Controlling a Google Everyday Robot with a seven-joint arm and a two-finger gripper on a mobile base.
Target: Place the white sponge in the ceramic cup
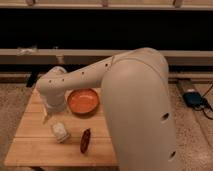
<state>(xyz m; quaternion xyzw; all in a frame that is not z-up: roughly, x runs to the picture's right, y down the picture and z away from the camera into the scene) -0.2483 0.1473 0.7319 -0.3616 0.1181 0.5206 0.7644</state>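
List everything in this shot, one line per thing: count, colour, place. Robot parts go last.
Slatted wooden table: one, pale brown, lower left, on the speckled floor.
Round orange bowl: one, orange, back middle of the table.
Small white rounded object: one, white, on the table in front and to the left of the bowl; cup or sponge, cannot tell.
Dark elongated object: one, reddish brown, on the table just right of the white object.
Dark box with cable: one, blue-grey, on the floor at right.
Robot arm: one, cream, reaching from lower right to the left over the table.
Gripper: one, pale, pointing down over the table's left side, above and left of the white object.
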